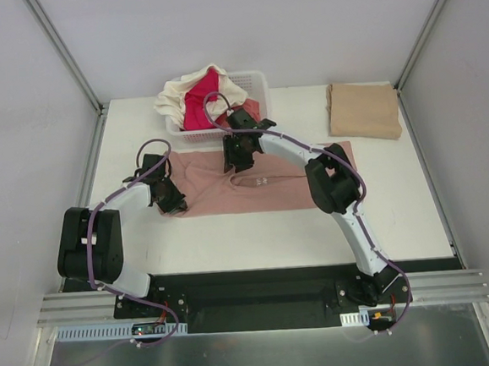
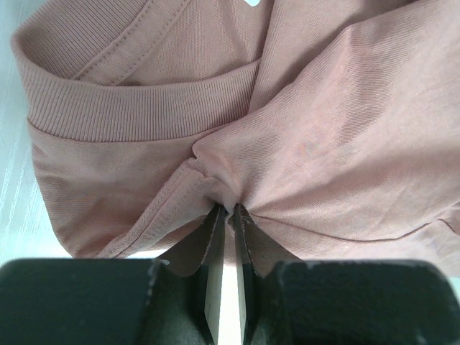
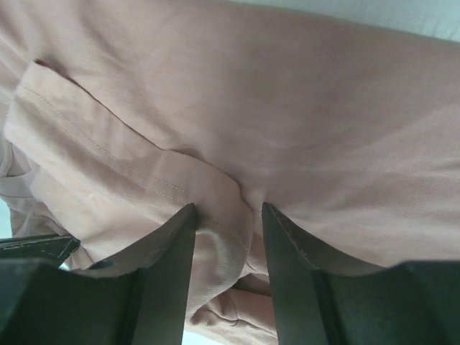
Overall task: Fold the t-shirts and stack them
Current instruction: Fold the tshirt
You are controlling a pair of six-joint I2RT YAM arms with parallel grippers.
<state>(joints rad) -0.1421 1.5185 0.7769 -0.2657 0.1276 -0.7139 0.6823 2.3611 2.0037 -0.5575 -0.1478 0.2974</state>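
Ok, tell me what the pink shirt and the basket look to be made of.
The pink shirt looks like soft matte cotton knit: fine knit lines, ribbed collar. The basket seems rigid white plastic, going by its moulded lattice walls.

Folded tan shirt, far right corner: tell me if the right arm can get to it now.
Probably yes: nothing lies between the tan shirt and the right arm, but the right pincer straddles a fold of the pink shirt and would need to lift clear first.
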